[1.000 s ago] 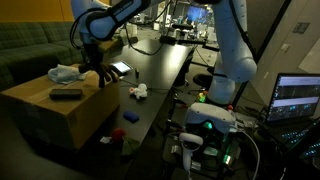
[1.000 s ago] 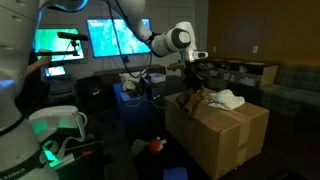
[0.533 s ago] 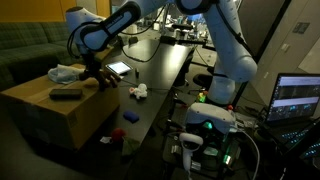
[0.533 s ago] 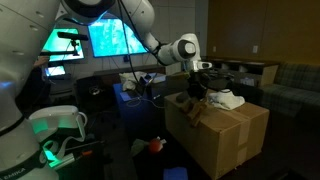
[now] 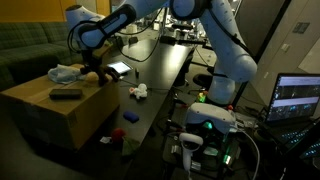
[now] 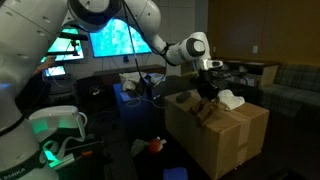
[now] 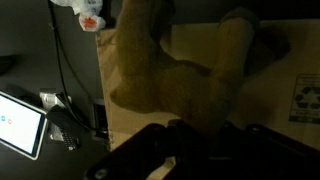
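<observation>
My gripper [image 7: 195, 128] comes in from the bottom of the wrist view, its dark fingers closed on a brown soft toy [image 7: 160, 70] that fills most of that view. The toy hangs over the top of a cardboard box [image 7: 290, 90]. In both exterior views the gripper [image 5: 93, 68] [image 6: 207, 84] is low over the box [image 5: 45, 110] [image 6: 235, 130], near its edge, with the brown toy [image 6: 203, 106] under it. A white cloth [image 5: 65, 72] [image 6: 230, 99] and a black remote-like bar [image 5: 67, 94] lie on the box top.
A dark table beside the box carries a tablet [image 5: 121, 69] [image 7: 20, 122] and a small white object [image 5: 138, 91]. Small red [image 5: 131, 117] and blue [image 5: 119, 133] items lie lower down. A laptop [image 5: 298, 97] stands to the right and a couch [image 5: 30, 50] behind the box.
The gripper has moved down and further over the box top, carrying the brown toy with it. The cloth and the black bar have not moved.
</observation>
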Controlling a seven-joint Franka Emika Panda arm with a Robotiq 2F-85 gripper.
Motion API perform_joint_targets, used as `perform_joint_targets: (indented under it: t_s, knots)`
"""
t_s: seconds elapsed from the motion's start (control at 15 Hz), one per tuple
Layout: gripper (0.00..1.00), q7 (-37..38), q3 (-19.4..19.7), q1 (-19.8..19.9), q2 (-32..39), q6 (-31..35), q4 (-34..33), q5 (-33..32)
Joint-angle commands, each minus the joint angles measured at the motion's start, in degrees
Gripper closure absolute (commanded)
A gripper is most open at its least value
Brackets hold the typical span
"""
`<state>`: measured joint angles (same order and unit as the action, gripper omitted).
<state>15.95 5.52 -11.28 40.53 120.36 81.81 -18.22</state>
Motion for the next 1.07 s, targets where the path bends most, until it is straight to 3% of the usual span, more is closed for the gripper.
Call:
perform_joint_targets:
  t_s: [0.0, 0.33, 0.4, 0.47, 0.6, 1.0]
  knots:
    - [0.91, 0.26, 0.40, 0.72, 6.16, -2.17, -8.53, 0.28]
    - [0.87, -1.34, 0.07, 2.18, 11.30, -3.90, -14.06, 1.79]
    - [0.61, -1.09, 0.20, 1.97, 11.45, -4.61, -14.74, 1.74]
    - [0.60, -1.58, -0.02, 1.84, 10.67, -5.46, -14.87, 1.78]
    - [0.47, -1.68, -0.36, 1.21, 9.18, -7.30, -14.84, 1.78]
    - [0.01, 0.47, -0.53, -1.74, 7.19, -14.26, -18.90, 1.19]
